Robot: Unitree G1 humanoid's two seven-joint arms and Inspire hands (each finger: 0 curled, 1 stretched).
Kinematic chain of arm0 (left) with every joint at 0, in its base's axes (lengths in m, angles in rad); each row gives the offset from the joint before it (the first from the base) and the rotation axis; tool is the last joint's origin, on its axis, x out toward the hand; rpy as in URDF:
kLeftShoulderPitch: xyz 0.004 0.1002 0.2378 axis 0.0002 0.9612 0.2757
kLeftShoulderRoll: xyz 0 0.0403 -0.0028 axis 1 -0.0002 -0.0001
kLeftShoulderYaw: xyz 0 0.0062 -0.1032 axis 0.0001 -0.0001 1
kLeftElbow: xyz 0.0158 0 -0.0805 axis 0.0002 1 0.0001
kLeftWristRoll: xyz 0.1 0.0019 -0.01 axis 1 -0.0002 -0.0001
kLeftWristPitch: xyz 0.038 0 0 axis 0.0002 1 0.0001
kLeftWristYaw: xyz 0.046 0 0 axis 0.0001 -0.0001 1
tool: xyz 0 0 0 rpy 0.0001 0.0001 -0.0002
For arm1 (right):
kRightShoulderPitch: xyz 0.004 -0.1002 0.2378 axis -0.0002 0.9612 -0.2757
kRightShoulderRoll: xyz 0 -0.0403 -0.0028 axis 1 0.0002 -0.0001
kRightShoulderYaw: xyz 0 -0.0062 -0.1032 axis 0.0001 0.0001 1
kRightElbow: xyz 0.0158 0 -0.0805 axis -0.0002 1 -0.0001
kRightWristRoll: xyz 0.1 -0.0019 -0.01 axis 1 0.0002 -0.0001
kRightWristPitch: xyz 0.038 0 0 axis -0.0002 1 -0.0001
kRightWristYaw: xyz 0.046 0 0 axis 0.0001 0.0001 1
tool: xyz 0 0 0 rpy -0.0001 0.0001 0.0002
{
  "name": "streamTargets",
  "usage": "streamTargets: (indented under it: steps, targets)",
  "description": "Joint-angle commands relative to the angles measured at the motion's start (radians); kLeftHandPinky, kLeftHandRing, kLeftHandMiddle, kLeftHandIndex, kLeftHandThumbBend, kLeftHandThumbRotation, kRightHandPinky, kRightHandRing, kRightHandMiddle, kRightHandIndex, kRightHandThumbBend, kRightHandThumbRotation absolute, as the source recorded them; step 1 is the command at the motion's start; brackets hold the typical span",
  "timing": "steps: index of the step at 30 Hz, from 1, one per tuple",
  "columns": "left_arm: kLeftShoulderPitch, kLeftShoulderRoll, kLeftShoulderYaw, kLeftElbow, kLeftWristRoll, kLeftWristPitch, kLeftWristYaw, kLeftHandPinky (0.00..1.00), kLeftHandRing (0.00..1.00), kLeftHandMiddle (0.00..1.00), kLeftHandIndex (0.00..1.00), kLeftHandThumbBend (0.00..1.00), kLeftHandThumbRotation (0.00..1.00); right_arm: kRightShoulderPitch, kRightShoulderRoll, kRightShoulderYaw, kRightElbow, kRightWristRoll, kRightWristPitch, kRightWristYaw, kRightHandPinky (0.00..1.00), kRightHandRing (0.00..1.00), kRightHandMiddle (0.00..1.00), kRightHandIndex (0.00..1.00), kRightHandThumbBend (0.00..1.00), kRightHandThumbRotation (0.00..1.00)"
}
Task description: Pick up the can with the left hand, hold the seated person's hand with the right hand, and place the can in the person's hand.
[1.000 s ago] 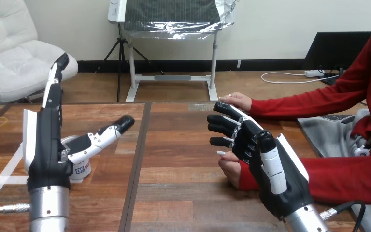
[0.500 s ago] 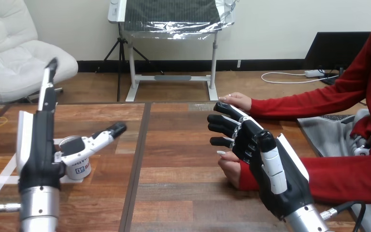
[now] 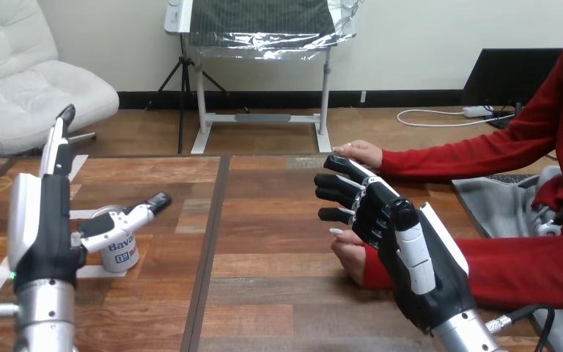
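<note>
Wooden table (image 3: 278,282) carries can (image 3: 122,251) standing upright.

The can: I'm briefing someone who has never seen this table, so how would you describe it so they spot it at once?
On the wooden table, look at the left half, where the robot's left hand stands with fingers straight. The can stands upright on the table beside that hand, under its outstretched thumb. It is small and white with blue print, the only container there.
</note>
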Motion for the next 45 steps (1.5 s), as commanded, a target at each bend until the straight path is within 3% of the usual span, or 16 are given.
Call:
streamTargets:
  steps: [1,25,40,45]
  targets:
    - [-0.119,0.052,-0.02,0.056,0.045,-0.01,0.049,0.87,0.94,0.96,0.94,0.94,0.22,-0.08,-0.012,-0.006,-0.017,0.017,0.002,0.01,0.79,0.86,0.84,0.88,0.86,1.0]
    - [-0.286,0.139,-0.063,0.327,0.089,-0.002,0.118,0.8,0.92,0.93,0.91,0.92,0.16,-0.094,-0.008,-0.012,-0.004,0.022,0.0,0.015,0.79,0.85,0.83,0.87,0.86,1.0]
    - [-0.375,0.182,-0.11,0.452,0.097,0.019,0.118,0.79,0.91,0.93,0.9,0.92,0.14,-0.098,-0.011,-0.012,-0.005,0.018,0.0,0.014,0.78,0.85,0.83,0.87,0.87,1.0]
    - [-0.406,0.191,-0.123,0.501,0.085,0.025,0.096,0.78,0.9,0.92,0.89,0.93,0.16,-0.098,-0.01,-0.014,-0.004,0.015,-0.005,0.011,0.78,0.84,0.83,0.87,0.87,1.0]
